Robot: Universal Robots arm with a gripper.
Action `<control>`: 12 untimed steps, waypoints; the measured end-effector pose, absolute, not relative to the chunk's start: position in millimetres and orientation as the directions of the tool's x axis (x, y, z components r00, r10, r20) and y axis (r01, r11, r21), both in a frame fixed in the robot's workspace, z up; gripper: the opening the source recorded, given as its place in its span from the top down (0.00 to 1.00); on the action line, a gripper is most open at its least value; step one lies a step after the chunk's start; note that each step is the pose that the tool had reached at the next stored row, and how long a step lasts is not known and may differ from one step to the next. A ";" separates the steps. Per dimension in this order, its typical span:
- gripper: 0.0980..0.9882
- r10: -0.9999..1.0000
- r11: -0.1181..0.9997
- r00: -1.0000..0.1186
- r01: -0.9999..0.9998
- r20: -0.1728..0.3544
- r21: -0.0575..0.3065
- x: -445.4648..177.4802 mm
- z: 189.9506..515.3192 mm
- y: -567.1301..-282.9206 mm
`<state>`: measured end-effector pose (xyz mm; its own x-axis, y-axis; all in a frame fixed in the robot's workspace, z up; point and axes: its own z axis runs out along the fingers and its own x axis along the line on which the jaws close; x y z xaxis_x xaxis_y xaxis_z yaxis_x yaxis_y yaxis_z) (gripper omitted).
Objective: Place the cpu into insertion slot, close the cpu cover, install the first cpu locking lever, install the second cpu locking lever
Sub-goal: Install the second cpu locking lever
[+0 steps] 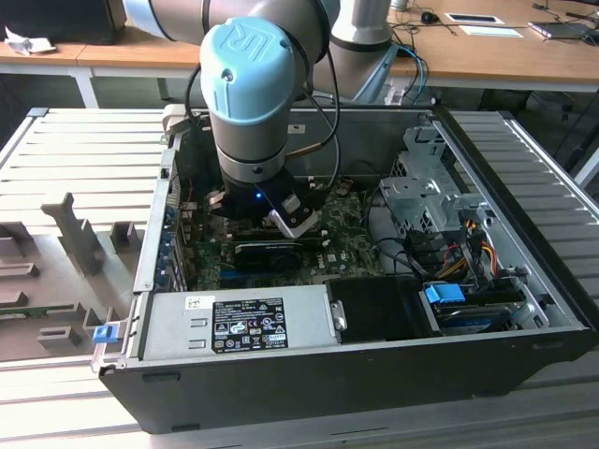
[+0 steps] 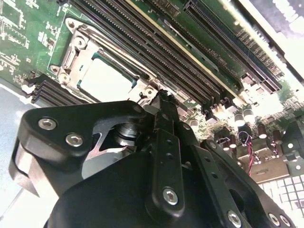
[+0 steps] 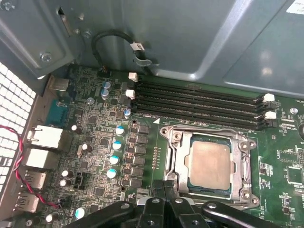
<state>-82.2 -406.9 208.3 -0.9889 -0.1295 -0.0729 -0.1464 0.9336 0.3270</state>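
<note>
Silver cpu (image 3: pixel 209 164) sits under one cpu cover (image 3: pixel 246 164); gripper (image 3: pixel 164 186) seemingly closed, empty.

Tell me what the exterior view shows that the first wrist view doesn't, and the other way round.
Exterior view alone: the whole open computer case, the silver power supply along its near edge, the drive cage toward that view's right, and the blue-capped arm reaching down inside.

First wrist view alone: the cpu seated in the insertion slot, with the cpu cover framing it, and four empty memory slots beside it.

Both: the green motherboard and the tool.
</note>
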 end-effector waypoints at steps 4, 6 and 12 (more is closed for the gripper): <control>0.99 -0.130 0.934 -0.989 -0.146 -0.073 0.327 -82.2 211.1 -406.9; 0.99 -0.130 0.934 -0.989 -0.146 -0.073 0.327 -82.2 213.4 -406.9; 0.99 -0.130 0.934 -0.989 -0.146 -0.072 0.327 -82.2 220.6 -406.9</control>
